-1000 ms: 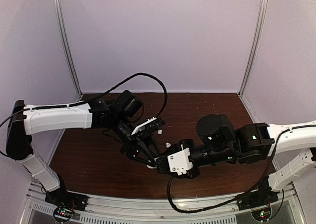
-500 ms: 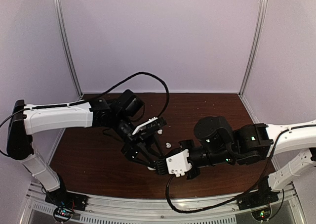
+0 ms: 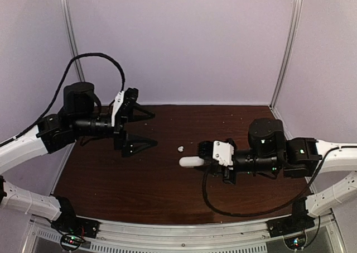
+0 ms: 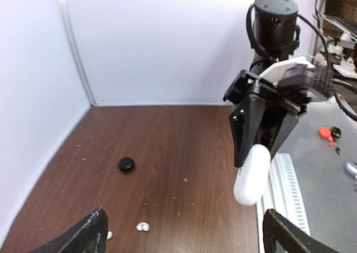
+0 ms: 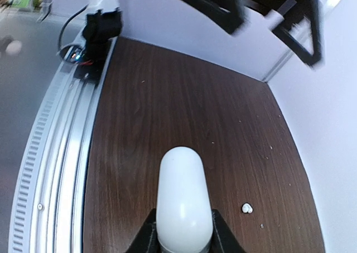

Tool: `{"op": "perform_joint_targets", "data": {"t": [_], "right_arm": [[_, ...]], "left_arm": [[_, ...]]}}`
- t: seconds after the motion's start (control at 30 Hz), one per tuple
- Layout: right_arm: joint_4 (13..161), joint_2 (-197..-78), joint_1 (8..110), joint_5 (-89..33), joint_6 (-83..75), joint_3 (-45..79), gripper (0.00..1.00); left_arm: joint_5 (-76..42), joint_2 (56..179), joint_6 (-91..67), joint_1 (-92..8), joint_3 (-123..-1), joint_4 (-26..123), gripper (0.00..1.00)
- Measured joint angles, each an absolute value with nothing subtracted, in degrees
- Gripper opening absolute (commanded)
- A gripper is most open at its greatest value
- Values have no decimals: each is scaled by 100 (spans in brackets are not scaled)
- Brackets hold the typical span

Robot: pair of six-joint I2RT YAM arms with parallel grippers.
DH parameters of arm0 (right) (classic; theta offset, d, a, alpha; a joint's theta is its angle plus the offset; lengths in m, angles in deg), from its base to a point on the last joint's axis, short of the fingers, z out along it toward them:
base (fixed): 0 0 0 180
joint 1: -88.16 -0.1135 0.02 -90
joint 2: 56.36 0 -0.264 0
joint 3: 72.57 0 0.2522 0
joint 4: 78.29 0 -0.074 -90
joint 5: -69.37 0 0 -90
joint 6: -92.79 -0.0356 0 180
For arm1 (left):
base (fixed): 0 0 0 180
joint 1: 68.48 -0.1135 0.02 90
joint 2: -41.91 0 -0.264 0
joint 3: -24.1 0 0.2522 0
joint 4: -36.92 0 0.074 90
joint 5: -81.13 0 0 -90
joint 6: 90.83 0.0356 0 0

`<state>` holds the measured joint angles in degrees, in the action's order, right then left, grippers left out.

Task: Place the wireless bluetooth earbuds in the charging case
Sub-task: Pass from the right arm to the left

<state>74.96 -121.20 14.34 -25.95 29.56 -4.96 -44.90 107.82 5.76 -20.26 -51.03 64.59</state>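
White case (image 3: 191,161) is clamped in the right pincer (image 3: 202,159); the left pincer (image 3: 155,129) has released it and withdrawn, spread wide. Left wrist: 2 white earbuds (image 4: 143,227) and 1 round black object (image 4: 126,164) lie on the counter (image 4: 167,152), apart from the case. Right wrist: case looks closed, nothing inserted.

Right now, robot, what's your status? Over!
Left tool open, empty. Right tool shut on white case. White earbuds loose on table, not in case. Nothing blocking them.
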Motion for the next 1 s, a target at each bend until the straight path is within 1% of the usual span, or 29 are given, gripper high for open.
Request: {"op": "perform_joint_targets", "data": {"t": [0.07,0.1,0.23,0.37,0.47,0.53,0.7,0.77,0.83,1.0], "right_arm": [[7811,-11862,1886,-2803,2466,-676,4],[7926,-11766,2039,-2895,2274,-728,5],[8587,-11348,2690,-3443,1456,-1019,5],[8943,-11287,2826,-3950,993,-1097,4],[9061,-11355,2854,-4313,737,-1102,4],[9094,-11436,2854,-4506,634,-1102,4],[9063,-11663,2859,-4807,534,-1100,4],[9039,-11709,2859,-4868,534,-1100,4],[9011,-11722,2867,-4912,536,-1093,5],[8973,-11726,2874,-4925,545,-1036,5]], "left_arm": [[-3833,10214,294,-2010,-4777,5930,98],[-3697,10081,239,-2006,-4720,5795,98],[-3638,10092,226,-1989,-4864,5578,90],[-3629,10579,403,-1615,-5009,5574,83],[-3570,10900,622,-1101,-5015,5631,72],[-3629,11134,703,-883,-5103,5729,67],[-3828,11635,783,-819,-5472,5860,54],[-3940,11740,768,-815,-5546,5862,47],[-4023,11818,753,-815,-5590,5865,42],[-4130,11928,683,-810,-5597,5886,33]]}}
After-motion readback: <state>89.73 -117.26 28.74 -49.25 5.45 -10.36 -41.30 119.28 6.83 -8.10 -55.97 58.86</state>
